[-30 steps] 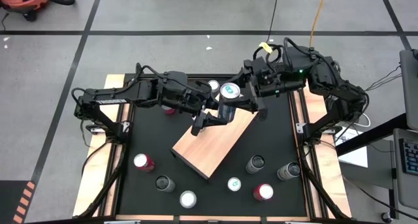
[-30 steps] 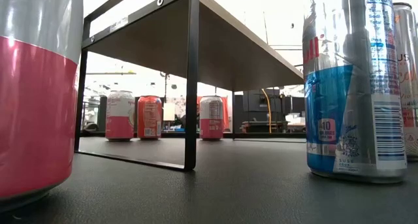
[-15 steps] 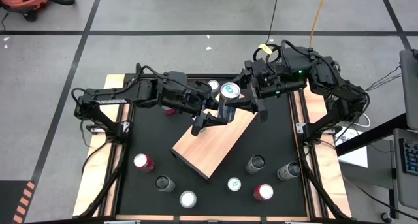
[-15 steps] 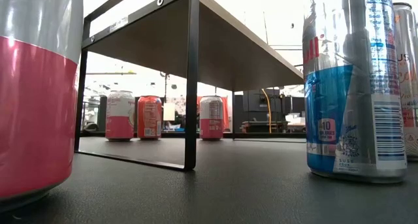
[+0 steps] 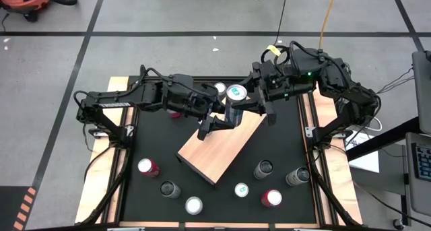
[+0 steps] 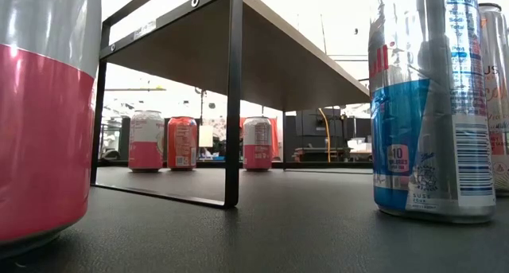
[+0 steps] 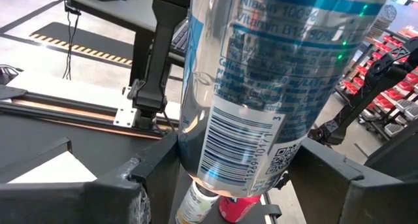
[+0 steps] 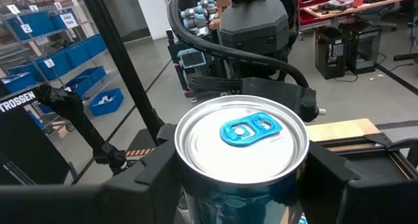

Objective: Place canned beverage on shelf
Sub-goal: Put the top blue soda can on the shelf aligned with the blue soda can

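Note:
A silver and blue canned beverage (image 5: 234,102) with a blue tab hangs in the air over the far end of the shelf (image 5: 219,150). The shelf is a tan wooden board on black legs and stands slanted in the middle of the black table. My left gripper (image 5: 221,118) reaches in from the table's left and is shut on the can's lower body. My right gripper (image 5: 244,100) comes from the table's right, and its fingers close on the can just below the top. In the low view I see only the shelf's underside (image 6: 278,62), with neither gripper in sight. My left gripper pinches the can's lower body (image 7: 208,155), near its base, between its two fingers (image 7: 140,185). The fingers come in about level from the table's left. The can is lifted clear above the shelf, top up. In the left wrist view it stands slanted. My right gripper has one finger (image 8: 153,168) on each side of the can's upper wall (image 8: 196,188), just under the rim. The fingers come in level from the table's right. The lid with its blue tab (image 8: 251,129) shows above the fingers.
Several cans stand along the table's near side, among them a pink one (image 5: 148,167), a red-topped one (image 5: 271,198) and a dark one (image 5: 297,176). Two more cans (image 5: 220,88) (image 5: 175,113) stand at the far side under the left arm. Cables hang behind the right arm.

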Robot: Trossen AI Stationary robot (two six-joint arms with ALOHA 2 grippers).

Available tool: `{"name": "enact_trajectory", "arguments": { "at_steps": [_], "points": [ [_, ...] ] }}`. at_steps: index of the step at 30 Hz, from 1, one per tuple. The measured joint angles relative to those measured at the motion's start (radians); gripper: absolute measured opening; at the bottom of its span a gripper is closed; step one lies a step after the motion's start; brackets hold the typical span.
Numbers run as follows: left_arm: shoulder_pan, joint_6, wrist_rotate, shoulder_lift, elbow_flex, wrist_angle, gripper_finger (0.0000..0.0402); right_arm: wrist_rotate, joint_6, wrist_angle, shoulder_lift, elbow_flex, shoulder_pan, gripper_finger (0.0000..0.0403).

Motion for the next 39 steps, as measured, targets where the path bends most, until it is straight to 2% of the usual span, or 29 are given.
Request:
{"name": "enact_trajectory", "arguments": {
  "at_steps": [4, 11, 14, 21, 29, 32, 36, 39],
  "points": [
    [-0.001, 0.0, -0.025, 0.0, 0.0, 0.007, 0.0259, 0.001, -0.003, -0.006, -0.009, 0.0, 0.0, 0.0214],
    [0.006, -0.05, -0.064, -0.011, 0.0, 0.043, 0.0338, -0.002, -0.003, -0.045, -0.039, 0.0, 0.0, 0.0214],
    [0.009, -0.077, -0.097, -0.018, 0.0, 0.048, 0.0357, -0.002, -0.023, -0.062, -0.055, 0.0, 0.0, 0.0213],
    [0.014, -0.198, -0.228, -0.065, 0.001, 0.029, 0.0359, -0.004, -0.033, -0.177, -0.087, 0.0, 0.007, 0.0213],
    [0.011, -0.259, -0.289, -0.139, 0.001, -0.098, 0.0358, 0.001, -0.04, -0.338, -0.092, -0.003, 0.089, 0.0212],
    [0.014, -0.26, -0.305, -0.165, 0.001, -0.14, 0.0358, 0.053, -0.012, -0.336, -0.093, -0.017, 0.126, 0.0212],
    [0.028, -0.253, -0.309, -0.19, 0.001, -0.19, 0.0358, 0.205, 0.027, -0.321, -0.093, -0.06, 0.178, 0.0212],
    [0.03, -0.239, -0.312, -0.208, 0.001, -0.238, 0.0358, 0.315, 0.06, -0.247, -0.093, -0.133, 0.212, 0.0212]
  ]
}}
